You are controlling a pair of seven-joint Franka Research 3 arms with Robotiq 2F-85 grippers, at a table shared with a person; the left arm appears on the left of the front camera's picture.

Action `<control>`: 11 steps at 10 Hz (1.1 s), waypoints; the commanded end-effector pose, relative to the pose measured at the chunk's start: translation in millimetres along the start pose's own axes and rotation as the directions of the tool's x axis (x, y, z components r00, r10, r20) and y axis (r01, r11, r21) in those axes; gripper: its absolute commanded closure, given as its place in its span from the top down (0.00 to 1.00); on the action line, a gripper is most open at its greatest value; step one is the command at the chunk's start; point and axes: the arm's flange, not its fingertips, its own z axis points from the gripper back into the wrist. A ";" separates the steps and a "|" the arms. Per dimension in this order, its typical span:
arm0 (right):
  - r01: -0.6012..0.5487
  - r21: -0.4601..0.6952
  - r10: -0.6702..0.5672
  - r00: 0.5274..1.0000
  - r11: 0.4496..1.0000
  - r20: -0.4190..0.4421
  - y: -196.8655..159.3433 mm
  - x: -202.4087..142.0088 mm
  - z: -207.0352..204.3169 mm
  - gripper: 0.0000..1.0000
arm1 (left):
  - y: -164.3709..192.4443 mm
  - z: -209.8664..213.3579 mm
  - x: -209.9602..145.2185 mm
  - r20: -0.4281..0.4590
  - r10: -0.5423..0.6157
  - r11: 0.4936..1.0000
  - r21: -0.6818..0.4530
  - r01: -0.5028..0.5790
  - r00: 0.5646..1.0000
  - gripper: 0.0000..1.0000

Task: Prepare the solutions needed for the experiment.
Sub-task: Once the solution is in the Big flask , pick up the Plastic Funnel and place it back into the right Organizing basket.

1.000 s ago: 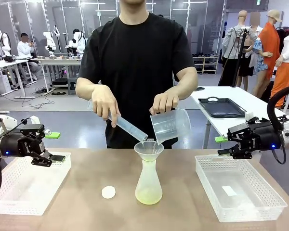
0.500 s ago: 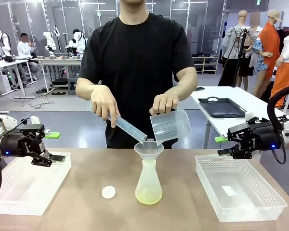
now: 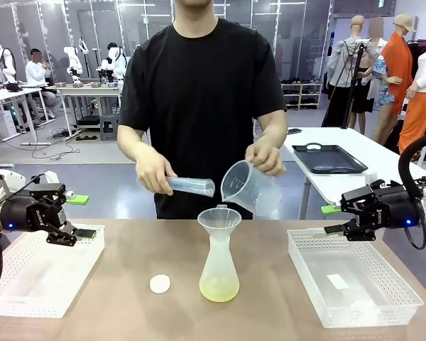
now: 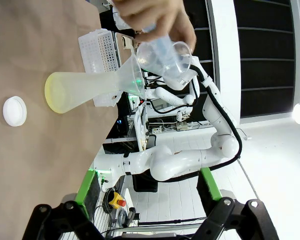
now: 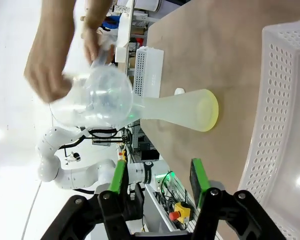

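Front view — transfer stage of solution preparation. A conical flask (image 3: 219,273) stands upright at the centre of the table (image 3: 121,249), with a funnel (image 3: 219,218) seated in its neck. The solutions (image 3: 219,290) lie as a shallow yellow-green layer at the flask's bottom.

The person at 12 o'clock of the flask holds two vessels above the funnel, touching neither it nor each other. A graduated cylinder (image 3: 192,186) lies near horizontal at 10 o'clock of the funnel in one hand (image 3: 154,170), mouth toward it. A clear measuring beaker (image 3: 250,188) is tilted at 2 o'clock in the other hand (image 3: 266,156), spout angled down. No stream shows from either, and what the beaker contains cannot be told.

A small white cap (image 3: 160,284) lies on the table near the flask, at 9 o'clock. The left claw (image 3: 84,217) hovers over the far corner of the left basket (image 3: 35,273), jaws spread wide and holding nothing. The right claw (image 3: 330,219) hangs above the far rim of the right basket (image 3: 369,312), jaws partly apart and likewise empty.

Judged step: filling the flask through the funnel, just finished, with little liquid in. The next move probably calls for drawing the beaker and cylinder away from the funnel and turning them upright — without nudging the light flask. Both arms should stand clear until a vessel is offered.
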 end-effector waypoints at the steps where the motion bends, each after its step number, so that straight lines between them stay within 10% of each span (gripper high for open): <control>1: -0.013 -0.013 0.013 1.000 1.000 0.007 4.6 1.9 -2.4 0.63 | -1.8 -1.3 1.0 0.009 -0.011 1.000 -0.011 0.011 1.000 1.00; 6: -0.005 -0.003 0.005 1.000 1.000 -0.001 1.1 1.5 -1.1 0.63 | -1.8 -1.3 1.0 0.009 -0.011 1.000 -0.011 0.011 1.000 1.00; 8: -0.201 -0.065 0.197 0.978 0.977 -0.071 33.7 -3.6 -21.5 0.63 | -1.8 -1.3 1.0 0.009 -0.011 1.000 -0.011 0.011 1.000 1.00; 11: -0.570 -0.184 0.525 0.816 0.801 -0.242 103.3 -17.8 -62.3 0.63 | -1.8 -1.3 1.0 0.009 -0.011 1.000 -0.011 0.011 1.000 1.00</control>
